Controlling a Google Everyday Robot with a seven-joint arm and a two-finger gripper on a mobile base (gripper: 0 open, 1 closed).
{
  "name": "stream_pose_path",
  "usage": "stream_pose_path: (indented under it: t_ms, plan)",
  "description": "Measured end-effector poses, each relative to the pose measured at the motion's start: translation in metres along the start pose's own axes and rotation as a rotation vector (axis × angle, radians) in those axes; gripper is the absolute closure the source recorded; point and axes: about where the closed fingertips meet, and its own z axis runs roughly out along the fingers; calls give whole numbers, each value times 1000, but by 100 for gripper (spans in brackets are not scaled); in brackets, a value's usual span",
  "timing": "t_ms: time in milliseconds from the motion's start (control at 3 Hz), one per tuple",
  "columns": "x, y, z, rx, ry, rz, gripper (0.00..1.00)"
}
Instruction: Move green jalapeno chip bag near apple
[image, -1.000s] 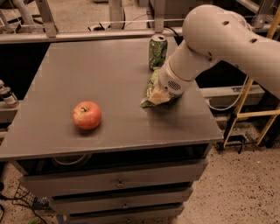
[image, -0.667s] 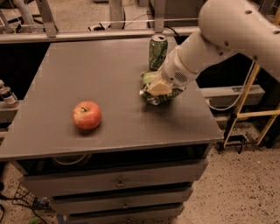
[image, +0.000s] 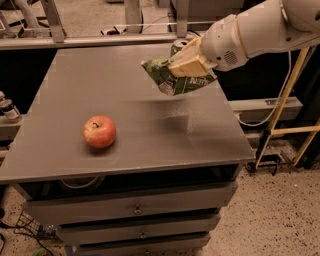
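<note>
Since a sec ago the green jalapeno chip bag (image: 167, 82) has gone up: it sat on the tabletop (image: 100, 75) then, and now we see it hanging clear of the surface, w/ its blurred shadow (image: 177, 121) on the grey top straight below the fingers. The arm (image: 260, 30) has risen w/ it & reaches in from the upper R. The gripper (image: 180, 67) sits over the far-R part of the tabletop. Its tan fingers (image: 190, 62) are clamped on the bag's upper edge. The bag droops below & to the L of them, tilted, w/ white lettering partly showing under the fingertips.

A green soda can (image: 178, 46) stands just behind the fingers, mostly hidden by them; we only make out its top. The apple (image: 99, 131) hasn't moved. It rests on the tabletop well to the L of the fingers & nearer the front edge, stem up, well apart from the bag.

Lower down, under the top, drawers (image: 135, 207) w/ small pulls run across the cabinet front. To the R of the fingers, past the tabletop edge, a yellow frame (image: 281, 107) stands on the speckled floor (image: 280, 215).
</note>
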Motion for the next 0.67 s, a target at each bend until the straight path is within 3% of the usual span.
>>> stream_pose_path:
  t_ms: [333, 667]
  plan:
    - [0, 0, 0, 0, 0, 0, 100]
    - [-9, 9, 15, -40, -7, -35, 100]
